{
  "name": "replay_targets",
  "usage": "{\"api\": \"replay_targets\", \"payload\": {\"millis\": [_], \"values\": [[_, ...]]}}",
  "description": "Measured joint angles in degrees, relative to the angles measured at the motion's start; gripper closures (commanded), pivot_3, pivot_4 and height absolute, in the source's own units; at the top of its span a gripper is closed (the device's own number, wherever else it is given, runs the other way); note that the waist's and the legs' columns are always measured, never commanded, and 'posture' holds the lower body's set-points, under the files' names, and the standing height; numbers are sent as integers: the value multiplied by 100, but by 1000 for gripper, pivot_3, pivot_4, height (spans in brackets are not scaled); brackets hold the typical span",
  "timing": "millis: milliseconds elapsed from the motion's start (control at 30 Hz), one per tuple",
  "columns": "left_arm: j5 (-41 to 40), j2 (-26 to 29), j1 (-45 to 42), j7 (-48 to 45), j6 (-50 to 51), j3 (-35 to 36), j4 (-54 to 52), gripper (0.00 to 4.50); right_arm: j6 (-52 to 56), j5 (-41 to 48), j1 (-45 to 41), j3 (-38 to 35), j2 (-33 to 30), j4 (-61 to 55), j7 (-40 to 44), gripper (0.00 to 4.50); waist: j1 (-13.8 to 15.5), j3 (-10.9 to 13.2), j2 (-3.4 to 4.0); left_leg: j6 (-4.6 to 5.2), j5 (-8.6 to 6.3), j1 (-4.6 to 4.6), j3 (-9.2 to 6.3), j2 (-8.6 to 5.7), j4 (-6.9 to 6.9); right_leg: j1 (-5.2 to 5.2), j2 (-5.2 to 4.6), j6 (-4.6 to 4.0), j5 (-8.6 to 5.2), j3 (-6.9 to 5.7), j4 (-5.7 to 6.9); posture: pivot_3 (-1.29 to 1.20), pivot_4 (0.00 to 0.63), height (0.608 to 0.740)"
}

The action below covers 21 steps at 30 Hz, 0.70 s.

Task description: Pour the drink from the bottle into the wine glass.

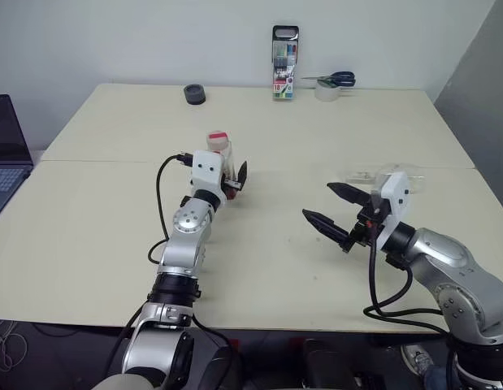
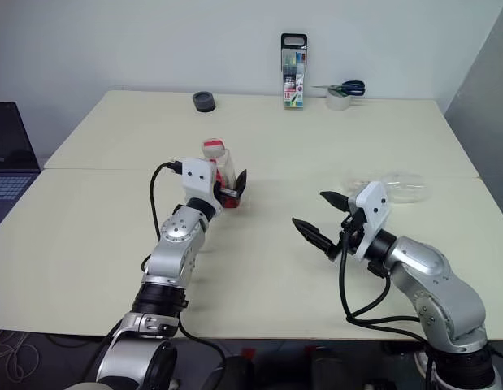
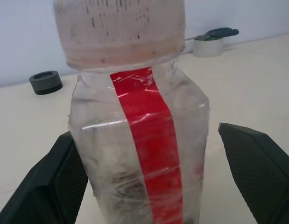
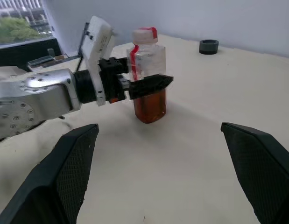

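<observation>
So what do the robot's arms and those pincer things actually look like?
Both arms are silver-grey metal with rounded joints and black rings. Each wrist carries a white boxy housing, and loose black cables loop alongside. The left gripper and right gripper each end in two black, pointed jaws with finely textured inner faces.

Head views: bottle [image 1: 221, 146] lower body hidden behind left gripper [image 1: 233, 180]. Laptop [image 1: 6, 154] cut by frame's left edge. Wine glass [image 2: 395, 186], right of centre, too faint to resolve. Left wrist view: bottle base cropped at bottom edge.
</observation>
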Motion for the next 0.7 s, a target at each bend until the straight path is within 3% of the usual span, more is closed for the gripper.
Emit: {"api": "replay_targets", "payload": {"millis": [133, 700], "values": [[42, -10, -128, 149, 103, 0, 6, 40, 95, 414, -123, -9, -20, -121, 93, 0, -2, 0, 0, 0, 0, 0, 1, 0, 1, 0, 0, 1, 0, 1, 0, 0, 150, 740], [136, -9, -231, 298, 405, -25, -9, 40, 94, 415, -439, 20, -191, -74, 195, 0, 0, 1, -1, -2, 1, -21, -3, -1, 9, -16, 0, 1, 1, -2, 0, 0, 150, 740]]}}
